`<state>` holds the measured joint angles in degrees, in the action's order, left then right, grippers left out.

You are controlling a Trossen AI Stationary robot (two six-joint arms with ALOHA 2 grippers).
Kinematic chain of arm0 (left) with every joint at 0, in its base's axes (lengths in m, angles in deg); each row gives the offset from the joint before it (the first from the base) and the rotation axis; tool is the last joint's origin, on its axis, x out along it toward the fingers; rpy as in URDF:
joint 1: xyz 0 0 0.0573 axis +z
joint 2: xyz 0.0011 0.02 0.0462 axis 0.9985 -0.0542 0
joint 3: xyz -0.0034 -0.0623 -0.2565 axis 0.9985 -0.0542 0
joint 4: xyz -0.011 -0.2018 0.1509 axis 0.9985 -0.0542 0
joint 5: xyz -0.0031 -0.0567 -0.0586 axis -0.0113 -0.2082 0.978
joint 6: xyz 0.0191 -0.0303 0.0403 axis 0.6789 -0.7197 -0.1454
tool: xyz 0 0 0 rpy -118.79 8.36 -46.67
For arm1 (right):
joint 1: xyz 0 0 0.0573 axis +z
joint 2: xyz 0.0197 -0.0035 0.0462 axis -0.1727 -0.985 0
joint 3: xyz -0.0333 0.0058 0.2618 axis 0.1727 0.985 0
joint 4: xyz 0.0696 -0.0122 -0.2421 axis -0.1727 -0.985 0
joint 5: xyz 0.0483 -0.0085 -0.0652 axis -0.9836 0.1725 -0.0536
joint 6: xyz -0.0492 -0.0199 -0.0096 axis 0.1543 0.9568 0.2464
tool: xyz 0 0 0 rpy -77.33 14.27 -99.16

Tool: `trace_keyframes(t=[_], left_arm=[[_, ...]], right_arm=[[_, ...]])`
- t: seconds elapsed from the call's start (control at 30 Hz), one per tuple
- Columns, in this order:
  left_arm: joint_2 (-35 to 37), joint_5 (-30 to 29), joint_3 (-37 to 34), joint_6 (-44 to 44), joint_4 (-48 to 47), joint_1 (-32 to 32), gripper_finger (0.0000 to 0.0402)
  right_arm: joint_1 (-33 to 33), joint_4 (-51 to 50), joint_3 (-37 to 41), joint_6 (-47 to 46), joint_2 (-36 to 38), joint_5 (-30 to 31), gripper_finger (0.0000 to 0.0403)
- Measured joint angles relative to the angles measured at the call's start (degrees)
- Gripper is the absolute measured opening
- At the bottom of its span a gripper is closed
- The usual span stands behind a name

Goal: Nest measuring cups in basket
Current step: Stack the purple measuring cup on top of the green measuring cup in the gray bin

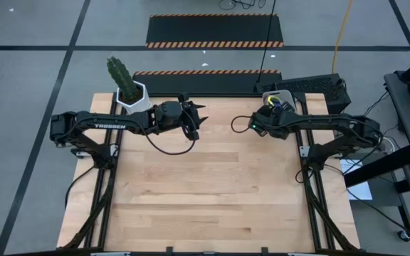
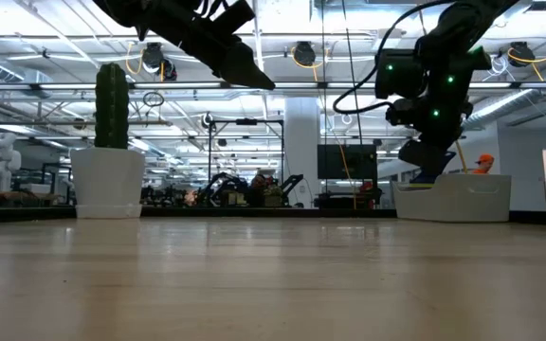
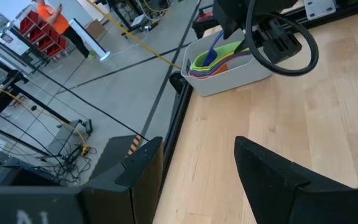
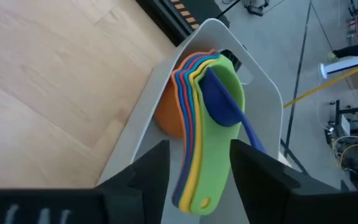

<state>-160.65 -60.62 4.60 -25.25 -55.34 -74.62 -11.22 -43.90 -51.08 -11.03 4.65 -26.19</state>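
The measuring cups sit nested in the light grey-blue basket, green on top, with a small dark blue cup lying in it. Their handles point toward my right gripper. That gripper is open above the basket, at the table's far right, with one finger on either side of the stacked handles and apart from them. My left gripper is open and holds nothing; it hovers over the table's far middle. The left wrist view also shows the basket and the cups.
A white hexagonal pot with a cactus stands at the table's far left corner, beside the left arm. The wooden table stretches bare toward its near edge. A dark box sits just beyond the table's far right corner.
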Motion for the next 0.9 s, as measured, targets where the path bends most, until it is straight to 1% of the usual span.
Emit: trace_keyframes(t=[0.17,0.33,0.4,0.43,0.6,0.7,0.83,0.9], left_arm=[[0.0,-0.01,0.0,0.31,0.33,0.02,0.0202],[0.0,0.0,0.0,0.73,0.36,0.02,0.0202],[0.0,-0.01,0.0,0.98,0.36,0.02,0.0202],[0.0,-0.01,0.0,1.0,0.36,0.02,0.0202],[0.0,-0.01,0.0,1.06,0.38,0.02,0.0202],[0.0,-0.01,0.0,1.06,0.38,0.02,0.0202],[0.0,-0.03,0.02,1.06,0.4,0.02,0.0202],[0.0,-0.05,0.02,1.06,0.42,0.02,0.0202]], right_arm=[[0.02,-0.66,0.0,0.09,0.27,-0.01,0.0118],[0.37,-1.5,0.0,0.1,1.23,-0.48,0.0048],[0.58,-1.93,0.0,0.16,1.49,-1.93,0.0017],[0.66,-2.32,0.0,0.14,1.49,-2.64,0.0009],[1.17,-5.33,0.0,-1.86,1.63,-3.36,0.0011],[1.97,-7.76,-0.33,-2.7,2.2,-4.22,0.0002],[2.58,-14.47,-2.68,-7.64,2.21,-4.92,0.0004],[2.6,-16.02,-4.2,-8.75,2.27,-6.44,0.0005]])
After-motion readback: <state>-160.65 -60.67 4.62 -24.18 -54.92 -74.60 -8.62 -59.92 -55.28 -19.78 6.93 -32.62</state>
